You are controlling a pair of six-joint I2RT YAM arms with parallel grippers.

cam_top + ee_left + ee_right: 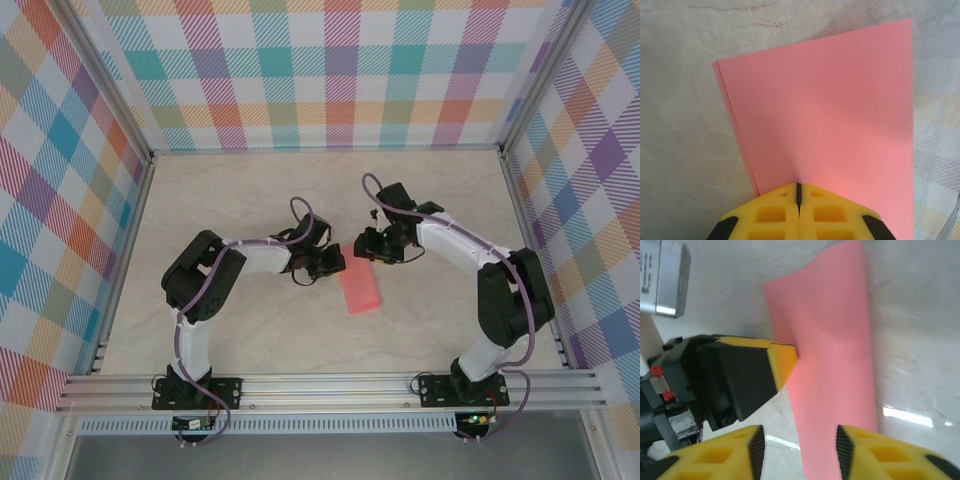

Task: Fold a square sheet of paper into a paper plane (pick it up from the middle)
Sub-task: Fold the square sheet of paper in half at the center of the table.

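The salmon-pink paper (360, 290) is plain and doubled over into a narrow rectangle, with two layers showing along one edge. It sits near the middle of the table (250, 330). The left gripper (798, 192) is clamped shut on its edge, and the paper runs from there toward 5 o'clock. The right gripper (800, 450), at the paper's 1 o'clock, has its fingers apart and holds nothing.

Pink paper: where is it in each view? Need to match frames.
Top external: pink paper mid-table, just right of the left tool.
Left wrist: pink paper spreads over centre and right, up from the bottom.
Right wrist: pink paper is a strip from top to bottom, right of centre.
Shared landmark: left tool, shut on its edge.
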